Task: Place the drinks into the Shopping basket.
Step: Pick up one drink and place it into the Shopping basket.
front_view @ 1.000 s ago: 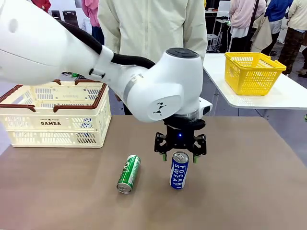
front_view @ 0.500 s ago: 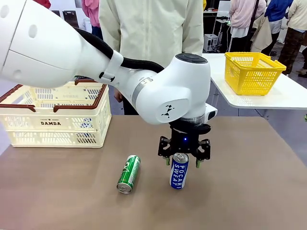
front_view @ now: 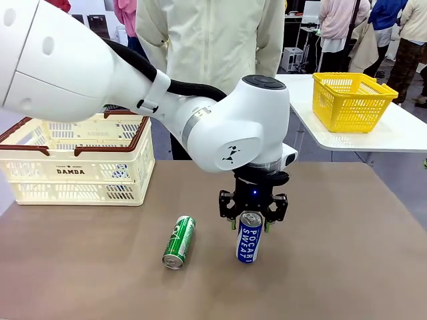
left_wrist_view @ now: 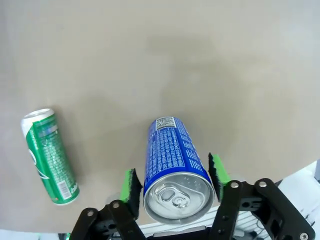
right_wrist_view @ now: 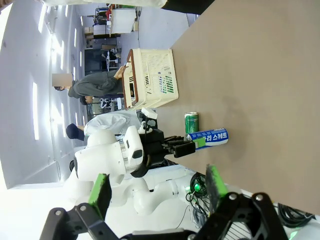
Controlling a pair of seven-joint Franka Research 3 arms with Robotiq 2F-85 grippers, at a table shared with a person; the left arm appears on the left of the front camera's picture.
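Two fingers (left_wrist_view: 131, 186) beside blue can (left_wrist_view: 172, 162)

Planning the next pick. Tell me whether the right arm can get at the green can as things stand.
Probably not directly. The green can lies left of the upright blue can, and the left gripper stands around that can, in the way. The right gripper, open, hangs beyond the table edge.
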